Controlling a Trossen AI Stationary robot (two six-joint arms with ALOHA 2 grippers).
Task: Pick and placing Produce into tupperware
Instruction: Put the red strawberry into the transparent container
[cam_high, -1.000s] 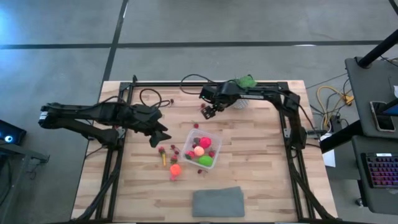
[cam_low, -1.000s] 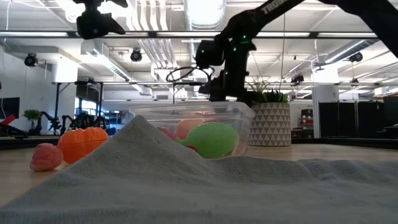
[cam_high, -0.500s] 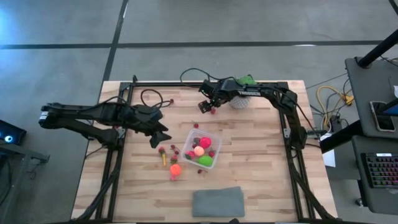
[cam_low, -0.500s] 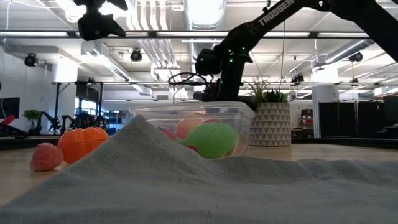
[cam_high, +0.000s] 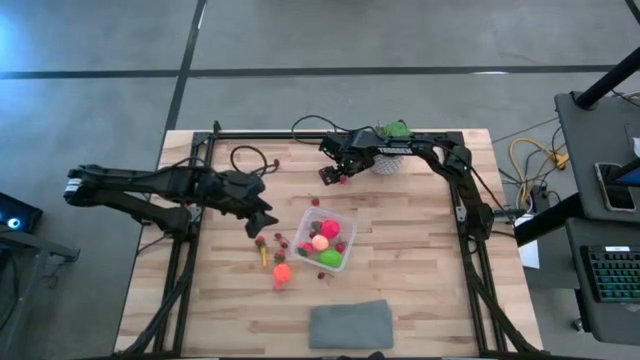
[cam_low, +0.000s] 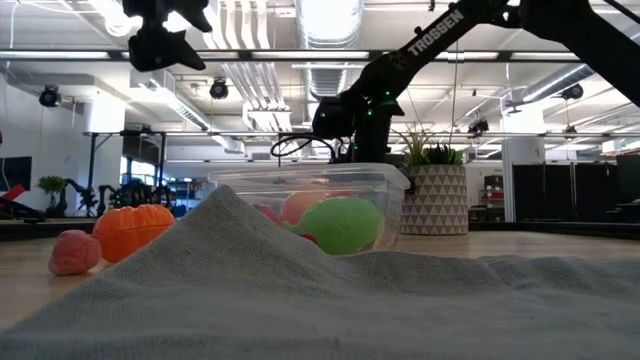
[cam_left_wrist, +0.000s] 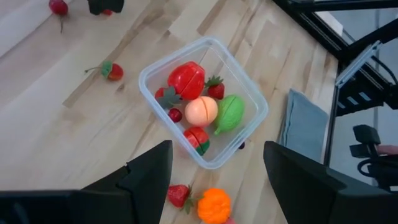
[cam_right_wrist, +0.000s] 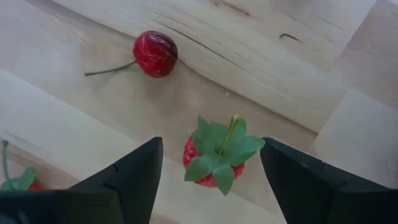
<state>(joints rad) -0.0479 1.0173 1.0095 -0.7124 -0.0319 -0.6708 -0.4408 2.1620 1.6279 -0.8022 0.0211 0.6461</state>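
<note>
Two grippers here, and both have their fingers spread with nothing held between the tips. The right gripper hangs over the far side of the table, and directly between its dark fingers sits a red strawberry with a leafy green cap, not touched on either side. Just ahead of it lies a glossy dark red cherry with a thin stem. Another red-and-green piece is cut off at the frame corner, too little showing to name.

The left gripper hovers off to the tub's left, looking down on it. The tub is clear, thin plastic, square with rounded corners, and holds a red piece, a smooth peach ball, a green one and a few small berries. An orange pumpkin-like piece and a strawberry sit just outside it.

From table height, the grey cloth bulks up in front and hides most of the tub's lower half and the wooden table.
</note>
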